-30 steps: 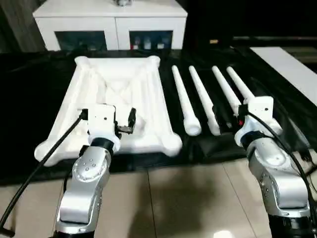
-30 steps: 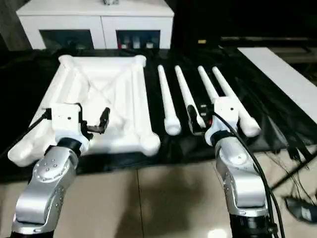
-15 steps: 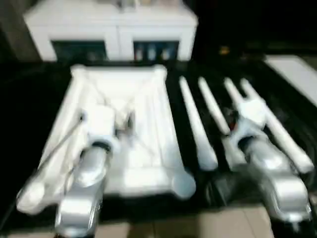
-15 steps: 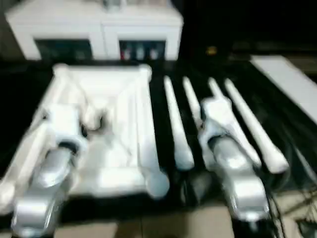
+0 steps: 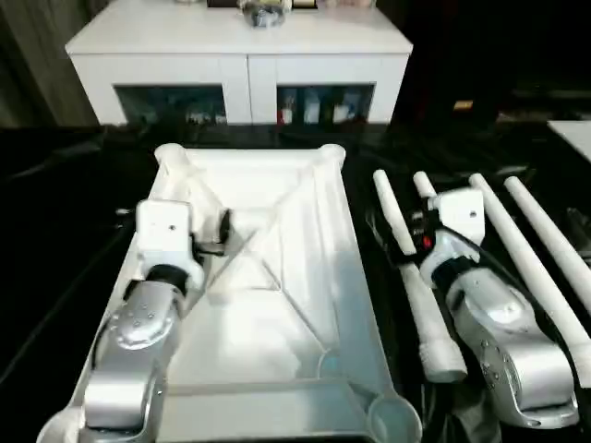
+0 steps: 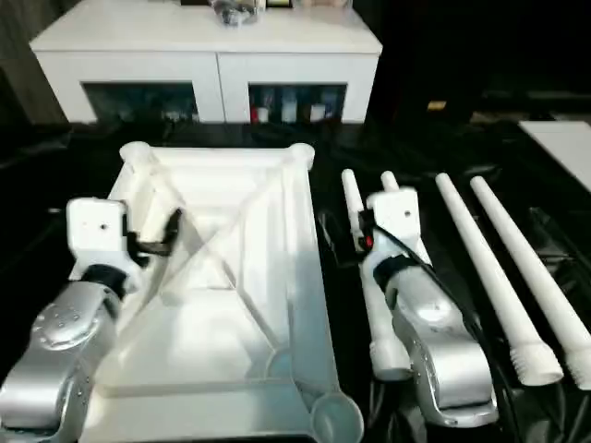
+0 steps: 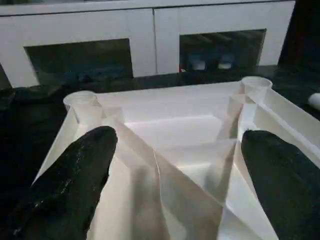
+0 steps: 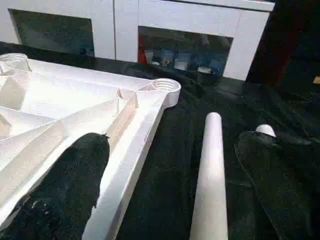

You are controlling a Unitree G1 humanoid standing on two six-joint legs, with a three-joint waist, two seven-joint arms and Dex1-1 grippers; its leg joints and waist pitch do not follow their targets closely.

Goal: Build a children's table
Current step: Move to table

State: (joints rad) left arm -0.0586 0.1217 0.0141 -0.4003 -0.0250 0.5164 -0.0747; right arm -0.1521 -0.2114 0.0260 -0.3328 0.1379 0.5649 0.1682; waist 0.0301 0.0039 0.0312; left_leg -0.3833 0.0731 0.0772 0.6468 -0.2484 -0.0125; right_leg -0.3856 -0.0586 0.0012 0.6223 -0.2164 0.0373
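Observation:
The white tabletop (image 5: 277,314) lies upside down on black cloth, ribs up, with round sockets (image 5: 332,153) at its corners. Four white legs lie side by side to its right; the nearest one (image 6: 366,277) runs along its edge, and two more (image 6: 494,277) lie farther right. My left gripper (image 7: 177,137) hangs open over the tabletop's ribbed middle, holding nothing. My right gripper (image 8: 172,141) is open above the leg nearest the tabletop (image 8: 210,175), which lies between its fingers, untouched. My right forearm covers most of the second leg (image 6: 389,180).
A white cabinet (image 5: 240,55) with glass-fronted compartments stands behind the black cloth (image 5: 55,240). A white board's corner (image 5: 574,134) shows at the far right. The outer legs' thick ends (image 6: 540,365) lie near the cloth's front edge.
The camera has moved forward and closer. My left gripper went from the tabletop's near edge to its middle. My right gripper shifted from the outer legs to the inner ones. Both stay open.

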